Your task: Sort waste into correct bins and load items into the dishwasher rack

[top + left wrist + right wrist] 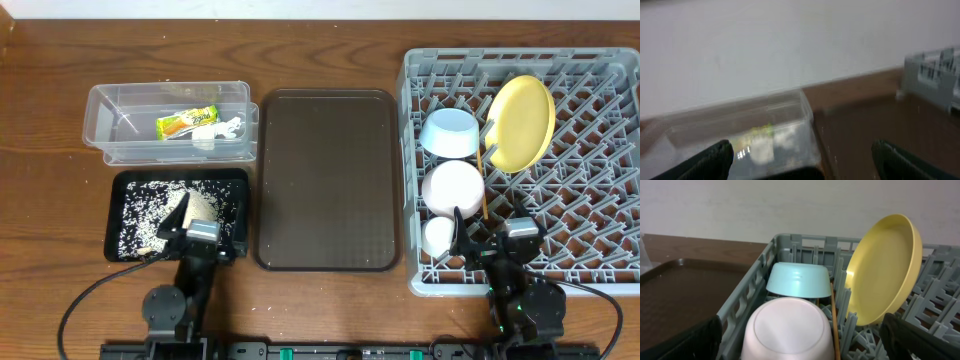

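Noted left fingers spread wide with nothing between them, moving over the black tray. Noted right fingers likewise spread and empty, over the near edge of the dishwasher rack at the right edge of the worktop. Found the snack wrapper and the white napkin inside the clear tub toward the far-left corner, straight ahead of the left fingers. Found the rice scraps scattered across the black tray. Found the brown serving tray mid-worktop, bare. In the rack, left column from far to near: light blue bowl, white bowl, small white cup, bowls mouth-down. Yellow plate on edge, leaning between pegs, right of the bowls. Chopsticks between bowls and plate, long axis running near-to-far, directly beyond the right fingers. Judged sorting and loading essentially done. Spotted a few pale specks on the worktop by the brown tray's near-left corner, too small to identify; if scraps, nearer the left arm.
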